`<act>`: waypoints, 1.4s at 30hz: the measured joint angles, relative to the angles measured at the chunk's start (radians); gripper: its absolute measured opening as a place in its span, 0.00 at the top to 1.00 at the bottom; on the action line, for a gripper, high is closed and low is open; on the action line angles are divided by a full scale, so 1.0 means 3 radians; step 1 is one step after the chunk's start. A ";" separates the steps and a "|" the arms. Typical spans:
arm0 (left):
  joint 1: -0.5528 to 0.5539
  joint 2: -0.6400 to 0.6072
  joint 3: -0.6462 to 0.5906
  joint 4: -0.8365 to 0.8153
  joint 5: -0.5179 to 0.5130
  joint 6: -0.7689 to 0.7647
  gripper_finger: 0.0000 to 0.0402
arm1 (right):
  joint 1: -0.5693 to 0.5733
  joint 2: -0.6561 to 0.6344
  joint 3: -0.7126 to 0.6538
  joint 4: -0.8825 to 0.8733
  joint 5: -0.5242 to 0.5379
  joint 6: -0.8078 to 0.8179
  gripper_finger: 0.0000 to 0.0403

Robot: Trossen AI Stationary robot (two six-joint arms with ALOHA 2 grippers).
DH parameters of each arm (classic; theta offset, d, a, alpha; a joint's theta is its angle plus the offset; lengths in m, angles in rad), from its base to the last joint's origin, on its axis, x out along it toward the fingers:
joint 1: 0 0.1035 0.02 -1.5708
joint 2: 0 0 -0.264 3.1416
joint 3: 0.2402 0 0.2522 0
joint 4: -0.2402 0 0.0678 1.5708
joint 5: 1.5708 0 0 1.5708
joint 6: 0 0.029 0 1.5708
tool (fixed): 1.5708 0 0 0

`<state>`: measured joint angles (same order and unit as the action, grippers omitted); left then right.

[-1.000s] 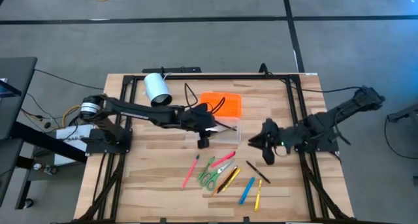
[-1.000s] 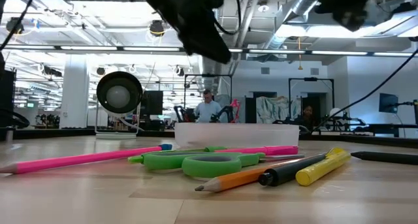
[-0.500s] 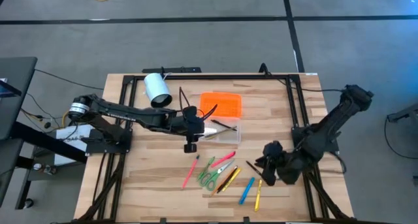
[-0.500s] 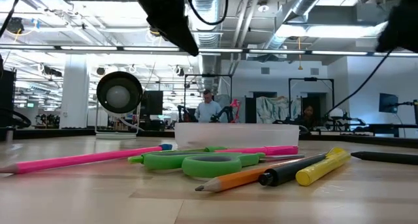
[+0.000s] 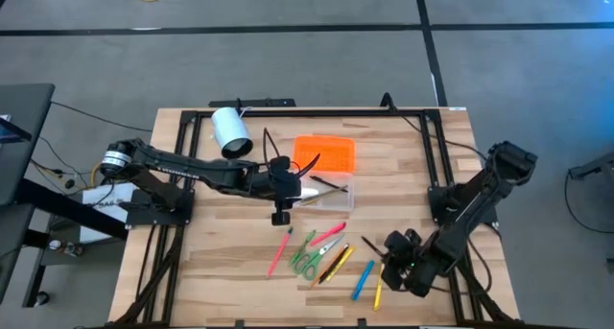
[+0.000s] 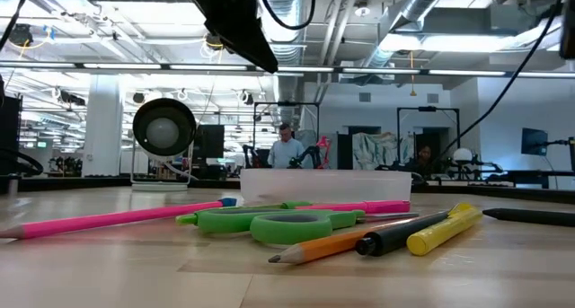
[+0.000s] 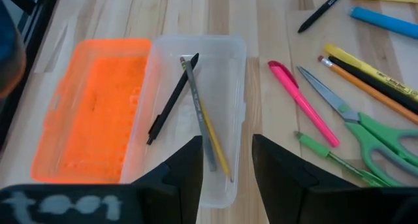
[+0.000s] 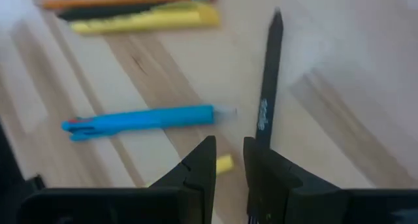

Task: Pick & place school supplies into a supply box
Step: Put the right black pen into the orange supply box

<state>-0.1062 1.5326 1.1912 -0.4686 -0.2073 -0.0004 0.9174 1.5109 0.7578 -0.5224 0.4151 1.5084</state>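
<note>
supply box [image 6: 325, 184]: low view shows only its clear wall; contents hidden
orange lid [image 7: 91, 113]: one corner covered by the wrist mount in the left wrist view
yellow marker [image 8: 224, 163]: mostly hidden behind the right gripper's fingers [image 8: 199, 162]
green scissors [image 7: 385, 149]: handles cut off by the picture's edge
right gripper [image 5: 395, 262]: too small in the high view to tell its opening
background people [image 6: 286, 149]: too small for any detail

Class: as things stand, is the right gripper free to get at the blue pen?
Probably yes. The right gripper hangs open right beside the blue pen, which lies apart from its neighbours with bare table around it.
</note>
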 joint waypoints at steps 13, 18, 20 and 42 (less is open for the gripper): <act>0.0000 0.0001 0.0000 0.0037 0.0001 0.0006 0.70 | -0.0042 0.0161 -0.0001 -0.0041 -0.0065 0.0244 0.82; 0.0000 0.0001 0.0000 0.0037 -0.0031 0.0005 0.69 | -0.0152 0.0161 0.0000 -0.0097 -0.0080 0.0148 0.82; 0.0000 0.0001 0.0000 0.0037 -0.0039 0.0004 0.69 | -0.0203 0.0161 0.0000 -0.0077 -0.0122 0.0030 0.82; 0.0000 0.0003 0.0000 0.0019 -0.0047 -0.0058 0.69 | -0.0112 0.0164 -0.0225 0.0439 -0.0192 -0.0663 0.82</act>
<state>-0.1062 1.5333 1.1912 -0.4629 -0.2214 -0.0179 0.8837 1.5600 0.6903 -0.3908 0.3576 1.3094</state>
